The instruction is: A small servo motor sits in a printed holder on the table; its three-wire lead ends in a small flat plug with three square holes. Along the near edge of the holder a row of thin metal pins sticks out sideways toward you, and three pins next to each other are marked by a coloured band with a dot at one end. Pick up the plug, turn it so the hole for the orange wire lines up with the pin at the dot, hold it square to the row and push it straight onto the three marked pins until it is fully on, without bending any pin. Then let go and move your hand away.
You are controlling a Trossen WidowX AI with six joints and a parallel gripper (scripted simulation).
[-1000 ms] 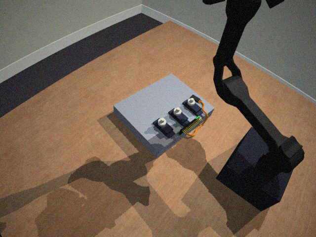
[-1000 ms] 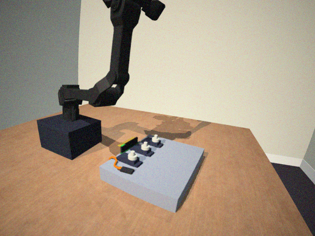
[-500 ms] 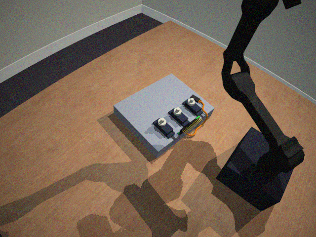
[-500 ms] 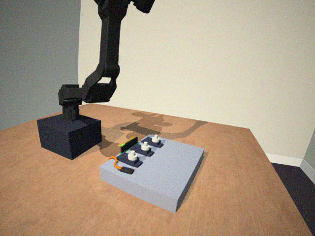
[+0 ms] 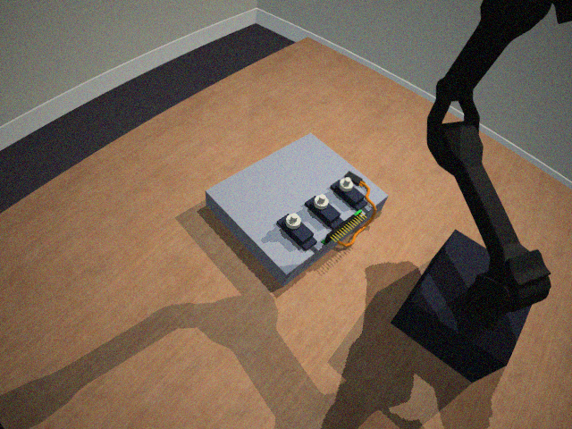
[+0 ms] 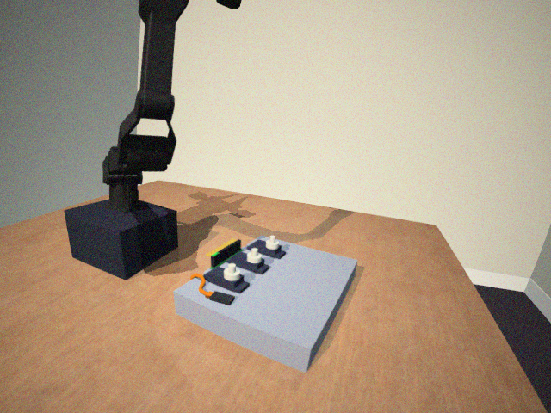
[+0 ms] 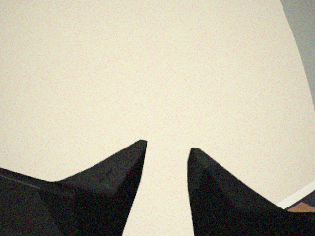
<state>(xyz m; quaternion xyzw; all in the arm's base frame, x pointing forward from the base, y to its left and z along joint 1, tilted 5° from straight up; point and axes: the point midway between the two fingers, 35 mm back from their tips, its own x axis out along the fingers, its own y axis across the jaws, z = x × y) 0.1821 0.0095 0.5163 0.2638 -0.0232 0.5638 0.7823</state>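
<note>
The pale grey-blue holder (image 5: 277,175) (image 6: 306,302) lies on the table and carries three dark servos with white hubs. A small flat dark block (image 5: 354,177) (image 6: 222,298), seemingly the plug, lies on its top beside an end servo. The orange lead (image 5: 373,210) (image 6: 202,286) runs from that block around the holder's edge to below the pins. The pin row (image 5: 349,227) (image 6: 222,247) sticks out at that edge, with green marking near one end. The plug's holes cannot be made out. My gripper (image 7: 167,151) is partly open and empty, high above, facing a wall.
The arm's dark base block (image 5: 429,318) (image 6: 124,240) stands on the wooden table (image 5: 184,152) (image 6: 111,347), on the pin side of the holder. The arm rises from it past the top of the top and exterior views. Its shadows fall across the table.
</note>
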